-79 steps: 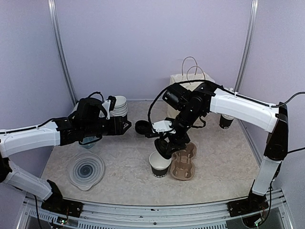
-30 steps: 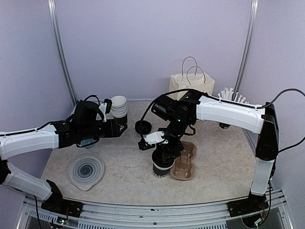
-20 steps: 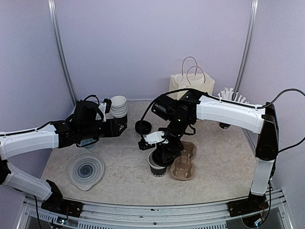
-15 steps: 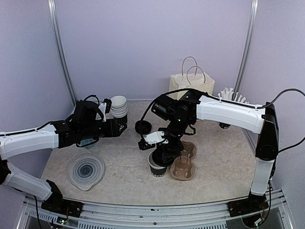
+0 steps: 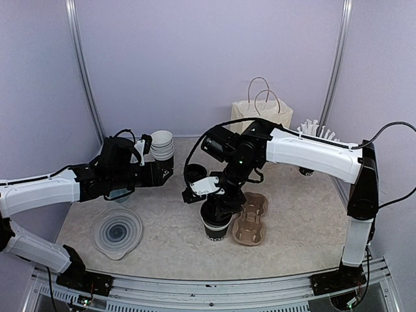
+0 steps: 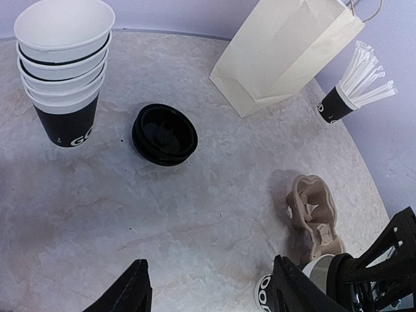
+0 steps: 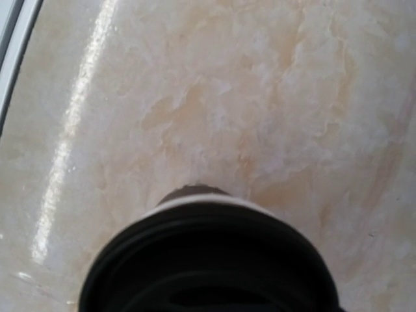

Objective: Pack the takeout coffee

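The right gripper (image 5: 218,207) sits on top of 1 black paper cup (image 5: 216,231) near the middle of the table (image 5: 175,250). Its jaws are clamped around a black lid (image 7: 208,260) held right at the cup's white rim. The cup stands upright just left of the brown carrier tray (image 5: 252,220), and the left gripper (image 6: 209,279) hovers well off to the left, its 2 fingers spread with nothing between them, facing the stack of lidless cups (image 6: 64,71) and spare lids (image 6: 164,134).
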Robot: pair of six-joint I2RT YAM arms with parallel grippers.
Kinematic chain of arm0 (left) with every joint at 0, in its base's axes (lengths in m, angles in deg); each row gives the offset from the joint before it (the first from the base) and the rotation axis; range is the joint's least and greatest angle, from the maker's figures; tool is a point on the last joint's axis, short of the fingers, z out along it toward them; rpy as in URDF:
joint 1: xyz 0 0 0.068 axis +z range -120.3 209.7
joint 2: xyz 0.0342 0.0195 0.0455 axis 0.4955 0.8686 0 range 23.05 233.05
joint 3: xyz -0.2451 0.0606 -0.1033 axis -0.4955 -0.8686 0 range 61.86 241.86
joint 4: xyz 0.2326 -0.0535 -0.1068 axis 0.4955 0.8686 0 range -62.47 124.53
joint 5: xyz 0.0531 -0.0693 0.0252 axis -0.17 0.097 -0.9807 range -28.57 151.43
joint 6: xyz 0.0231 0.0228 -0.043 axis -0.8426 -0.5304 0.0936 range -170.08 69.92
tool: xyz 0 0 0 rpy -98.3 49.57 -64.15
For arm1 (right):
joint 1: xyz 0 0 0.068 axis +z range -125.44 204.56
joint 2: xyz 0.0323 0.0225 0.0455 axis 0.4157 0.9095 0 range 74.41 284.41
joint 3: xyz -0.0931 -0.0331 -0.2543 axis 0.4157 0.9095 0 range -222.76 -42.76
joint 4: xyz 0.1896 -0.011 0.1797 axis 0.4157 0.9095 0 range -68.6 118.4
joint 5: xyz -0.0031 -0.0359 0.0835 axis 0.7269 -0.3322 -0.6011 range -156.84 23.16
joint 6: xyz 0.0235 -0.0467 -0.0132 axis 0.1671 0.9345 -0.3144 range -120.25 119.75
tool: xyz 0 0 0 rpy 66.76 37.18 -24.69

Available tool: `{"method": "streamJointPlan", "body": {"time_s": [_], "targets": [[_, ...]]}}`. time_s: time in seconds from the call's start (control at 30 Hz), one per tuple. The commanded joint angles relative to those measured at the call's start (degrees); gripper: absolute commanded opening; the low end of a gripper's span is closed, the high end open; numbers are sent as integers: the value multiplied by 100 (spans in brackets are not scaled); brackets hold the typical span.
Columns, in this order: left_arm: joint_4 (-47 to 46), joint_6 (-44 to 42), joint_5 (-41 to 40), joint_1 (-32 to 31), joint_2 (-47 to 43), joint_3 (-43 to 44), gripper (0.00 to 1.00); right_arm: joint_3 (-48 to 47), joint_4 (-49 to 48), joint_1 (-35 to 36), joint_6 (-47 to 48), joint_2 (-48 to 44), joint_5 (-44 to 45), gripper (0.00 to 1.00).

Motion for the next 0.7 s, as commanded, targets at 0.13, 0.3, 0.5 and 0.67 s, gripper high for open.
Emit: {"method": "streamJointPlan", "body": {"time_s": [0.13,0.3,0.5,0.67], "targets": [[-71,-54,40,85,-145,-30,63,-79,126,67,-11,278,83,70],[-69,-54,40,87,-166,-48,63,-69,109,78,-26,338,103,70],[-103,-14,49,87,-176,-115,63,-37,98,103,-69,404,91,74],[-88,40,122,87,-177,-137,64,-119,25,113,-113,228,104,94]]}}
